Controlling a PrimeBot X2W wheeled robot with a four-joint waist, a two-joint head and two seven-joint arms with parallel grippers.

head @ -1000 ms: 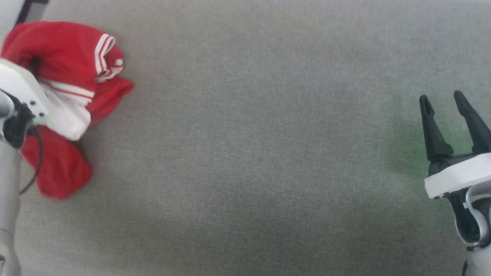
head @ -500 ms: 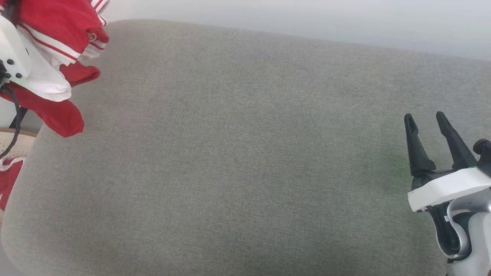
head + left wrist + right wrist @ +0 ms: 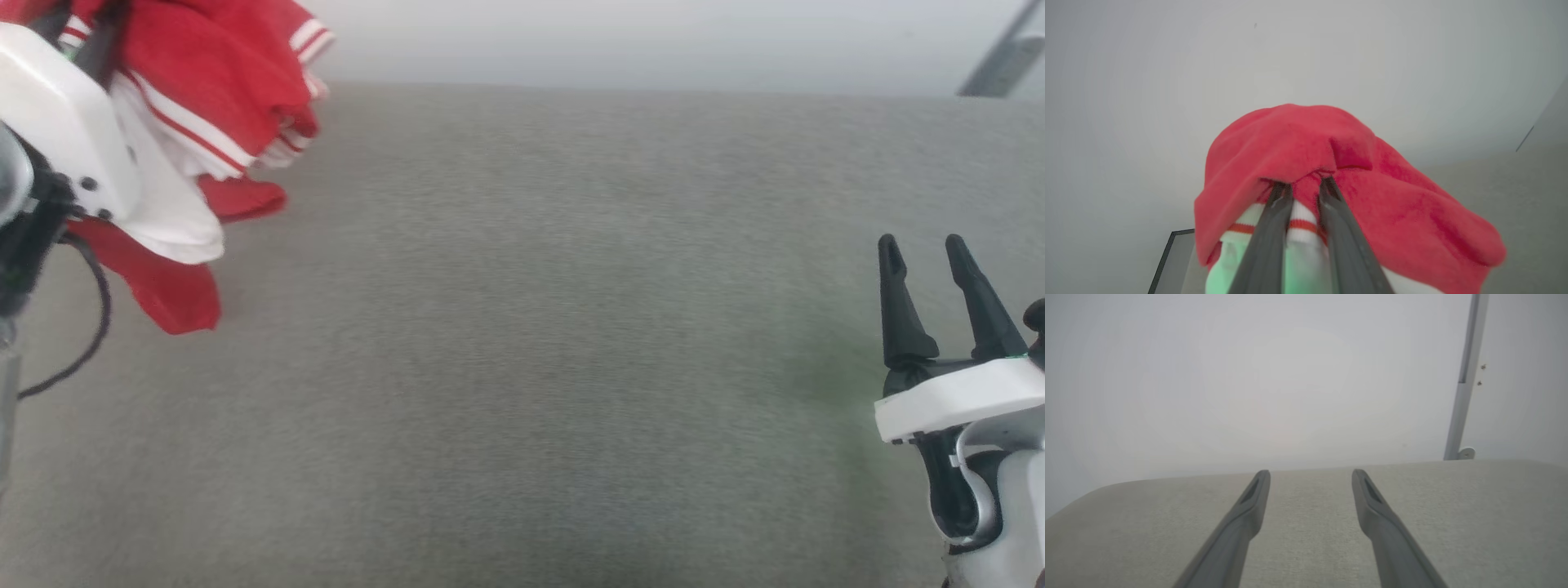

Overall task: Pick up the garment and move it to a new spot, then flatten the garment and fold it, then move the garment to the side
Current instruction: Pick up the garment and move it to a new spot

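Note:
The garment (image 3: 212, 90), bright red with white panels and thin red-and-white stripes, hangs bunched at the upper left of the head view, above the grey cushion's (image 3: 531, 327) far left part. My left arm's white wrist housing (image 3: 57, 122) only partly covers the fingers there. In the left wrist view my left gripper (image 3: 1303, 185) is shut on a fold of the garment (image 3: 1306, 143), which drapes over both fingertips. My right gripper (image 3: 922, 249) stands open at the right with nothing between its fingers, far from the cloth; its fingers (image 3: 1257, 490) point across the cushion.
The wide grey fabric cushion (image 3: 1310, 539) has a rounded far edge, with a pale wall behind it. A grey metal post (image 3: 1461, 396) rises beyond the far right corner. A black cable (image 3: 94, 327) loops below my left wrist.
The head view has shifted. The garment, still in my left gripper, has gone from beyond the cushion's left edge to hanging over its far left part. The right gripper stays open.

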